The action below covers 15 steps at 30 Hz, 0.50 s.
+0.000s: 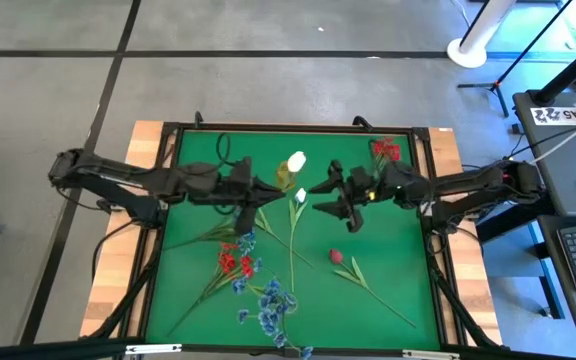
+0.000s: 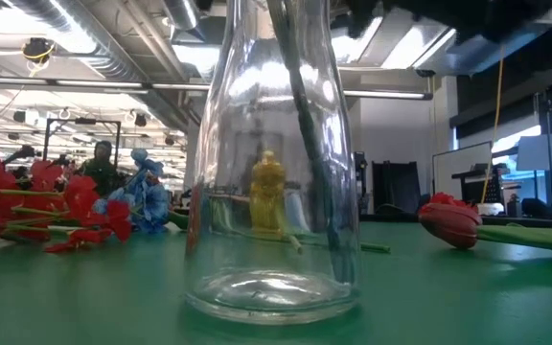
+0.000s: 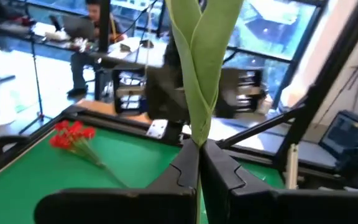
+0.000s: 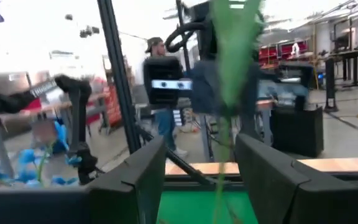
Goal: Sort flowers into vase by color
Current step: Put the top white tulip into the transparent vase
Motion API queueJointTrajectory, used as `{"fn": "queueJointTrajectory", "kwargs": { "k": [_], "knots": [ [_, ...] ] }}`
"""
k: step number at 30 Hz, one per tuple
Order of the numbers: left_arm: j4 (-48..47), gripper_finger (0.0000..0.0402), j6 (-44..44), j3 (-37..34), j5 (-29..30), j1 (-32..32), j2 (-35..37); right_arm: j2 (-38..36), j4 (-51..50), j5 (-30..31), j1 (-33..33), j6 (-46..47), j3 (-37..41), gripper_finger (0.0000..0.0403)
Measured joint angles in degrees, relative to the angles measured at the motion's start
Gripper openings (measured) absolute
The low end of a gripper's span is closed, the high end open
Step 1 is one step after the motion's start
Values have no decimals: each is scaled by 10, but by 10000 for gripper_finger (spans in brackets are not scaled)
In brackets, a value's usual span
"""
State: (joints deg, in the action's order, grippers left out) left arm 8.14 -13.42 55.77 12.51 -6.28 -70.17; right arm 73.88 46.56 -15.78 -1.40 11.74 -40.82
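My left gripper (image 1: 268, 190) is above the middle of the green table and is shut on a white-headed flower (image 1: 296, 160) with a long green leaf (image 3: 197, 62). My right gripper (image 1: 318, 197) faces it from the right. It is open, and a thin green stem (image 4: 219, 155) shows in the gap between its fingers without touching them. A second white bud (image 1: 301, 195) shows between the two grippers. In the low view a clear glass vase (image 2: 271, 278) stands close up. A dark stem (image 2: 300, 125) stands slanting inside it, its lower end at the vase's bottom. My left gripper pinches the flower at the base of its leaf (image 3: 199, 140) between its two fingers. The fingers (image 3: 225, 168) come in about level from the table's left and lie across the stem. The leaf rises upright above them, and the flower is lifted clear of the table.
On the green mat lie a red cluster (image 1: 233, 262), blue flowers (image 1: 268, 305), a dark red rosebud (image 1: 336, 256) on a long stem, and another red cluster (image 1: 386, 150) at the far right. A black frame (image 1: 168, 130) rims the table. People stand in the room beyond.
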Motion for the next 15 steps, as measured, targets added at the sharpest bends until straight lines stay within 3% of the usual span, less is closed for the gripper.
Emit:
{"fn": "queueJointTrajectory", "kwargs": {
  "k": [6, 15],
  "knots": [
    [22, 0, -11, 0, -40, 10, -12, 33, -26, 23, 3, -19, -60, 193],
    [20, 0, -24, 1, -43, 4, -25, 87, -27, 21, 3, -17, -109, 193]
  ]
}}
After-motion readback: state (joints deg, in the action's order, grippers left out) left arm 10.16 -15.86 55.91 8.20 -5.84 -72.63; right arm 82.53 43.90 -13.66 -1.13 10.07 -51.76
